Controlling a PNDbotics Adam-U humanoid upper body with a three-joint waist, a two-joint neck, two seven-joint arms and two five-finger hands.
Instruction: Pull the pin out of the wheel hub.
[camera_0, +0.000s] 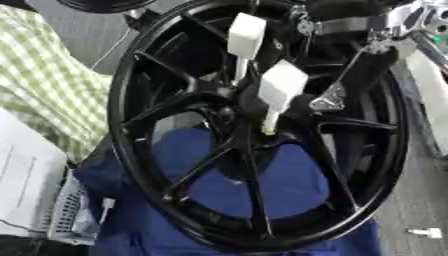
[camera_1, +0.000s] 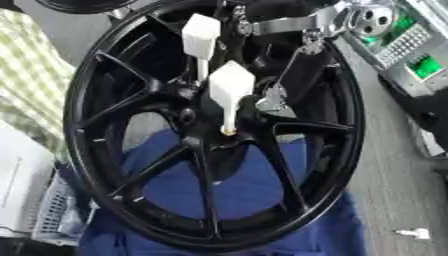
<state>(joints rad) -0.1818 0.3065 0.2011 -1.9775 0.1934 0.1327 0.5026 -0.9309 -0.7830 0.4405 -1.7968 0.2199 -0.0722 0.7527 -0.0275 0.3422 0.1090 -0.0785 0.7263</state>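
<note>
Risks cocking and jamming the nearer white pin (camera_0: 280, 90), tip down at the wheel hub (camera_0: 249, 117) above the blue cloth (camera_0: 262, 185), if drawn off its axis. Risks too rocking the black wheel (camera_0: 131, 125) or catching the second pin (camera_0: 245, 37) just behind. Farther up, cannot tell whether the right hand (camera_0: 350, 70), dark against the spokes beside the pins, is spread, curled or touching anything.
</note>
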